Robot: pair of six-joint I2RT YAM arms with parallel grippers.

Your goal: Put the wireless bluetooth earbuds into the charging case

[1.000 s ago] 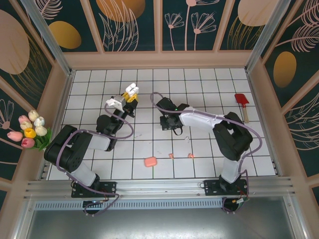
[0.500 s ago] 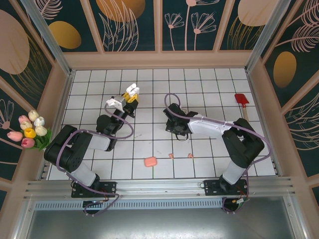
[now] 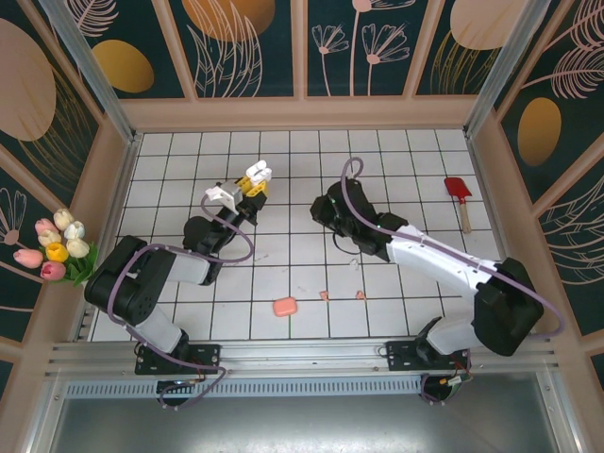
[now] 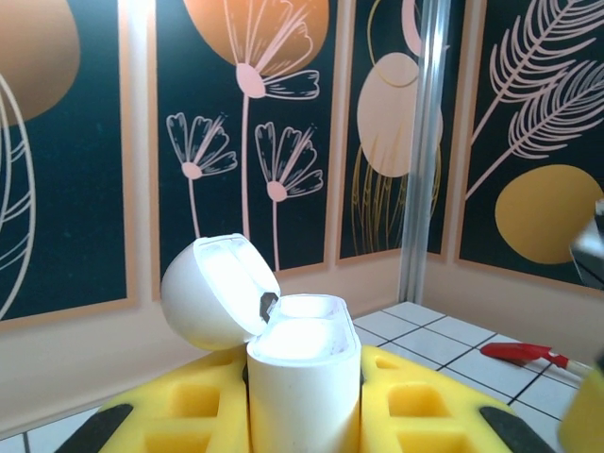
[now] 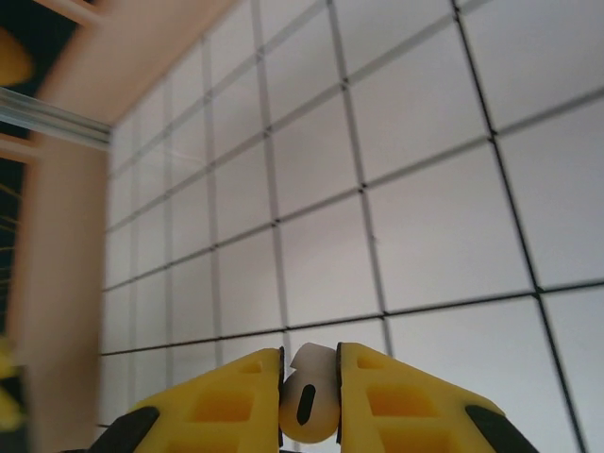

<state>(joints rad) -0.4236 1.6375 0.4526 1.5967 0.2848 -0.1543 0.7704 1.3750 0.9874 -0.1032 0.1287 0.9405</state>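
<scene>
1. Gripping a white earbud, my right claw has its yellow fingers drawn almost together. The piece is pinched between them above the tiled table.
2. Compared with one second ago, this claw has lifted away from the tile just beyond the loose pieces and moved toward the far side. Its elbow has swung out to the right.
3. My left claw is clamped fully on the white charging case. The case stands upright with its lid hinged back to the left, and this claw has shifted only slightly.
4. The salmon-pink earbuds lie near each other but apart on the tiles toward the front, where they lay before.
5. A pink case rests just left of them, and a red spatula lies at the far right. Both are unmoved.
</scene>
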